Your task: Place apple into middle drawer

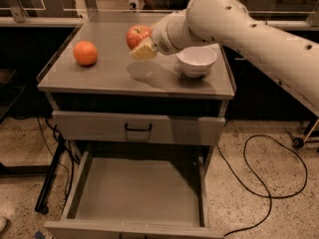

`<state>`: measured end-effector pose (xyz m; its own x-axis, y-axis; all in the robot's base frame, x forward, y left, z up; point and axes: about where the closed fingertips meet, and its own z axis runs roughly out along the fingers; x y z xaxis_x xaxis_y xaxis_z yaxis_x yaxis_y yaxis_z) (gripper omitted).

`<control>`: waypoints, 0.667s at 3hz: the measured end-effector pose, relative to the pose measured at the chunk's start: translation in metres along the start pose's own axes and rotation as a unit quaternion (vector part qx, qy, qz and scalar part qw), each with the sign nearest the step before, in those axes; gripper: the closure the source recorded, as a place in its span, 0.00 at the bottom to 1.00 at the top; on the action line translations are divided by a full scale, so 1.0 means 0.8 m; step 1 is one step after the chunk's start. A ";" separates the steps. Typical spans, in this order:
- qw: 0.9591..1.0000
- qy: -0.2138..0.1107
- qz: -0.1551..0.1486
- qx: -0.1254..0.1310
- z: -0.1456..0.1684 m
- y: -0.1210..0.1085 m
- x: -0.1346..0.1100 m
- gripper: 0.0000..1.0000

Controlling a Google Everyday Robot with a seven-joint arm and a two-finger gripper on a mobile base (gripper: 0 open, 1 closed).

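- While the pincer (143, 48) pinches the apple (138, 35) from its lower side, upper centre of the frame, the fruit hangs clear of the counter (99, 78) — its shadow lies on the grey top just beneath.
- The middle drawer (139, 195) stands open at bottom centre with a bare floor. The apple is well apart from it, so nothing is placed yet.
- Risk: the grip seems to catch only the lower edge of a round, smooth fruit. It could roll out on the swing forward and down, then hit the counter or the floor.
- Risk: the white bowl (196, 60) sits just beside the wrist, right of the apple. A sideways sweep of the arm could knock it.
- Risk: the way down passes the counter's front edge and the closed upper drawer front (164, 129) with its black handle. Coming down too close could clip the apple or the forearm.
- Risk: letting go from high up — the drawer walls are low, so the apple may bounce or roll out. A low release looks safer.
- The orange (85, 53) is at upper left, well apart, and unlikely to be disturbed.
- Writing: no brand, label or text can be read anywhere.
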<state>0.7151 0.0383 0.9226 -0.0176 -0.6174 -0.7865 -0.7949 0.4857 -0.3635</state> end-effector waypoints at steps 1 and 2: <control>1.000 -0.001 -0.001 0.001 -0.003 0.000 -0.002 1.00; 1.000 0.006 0.002 -0.002 -0.012 0.012 0.003 1.00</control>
<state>0.7013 0.0354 0.9220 -0.0275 -0.6232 -0.7816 -0.7975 0.4851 -0.3587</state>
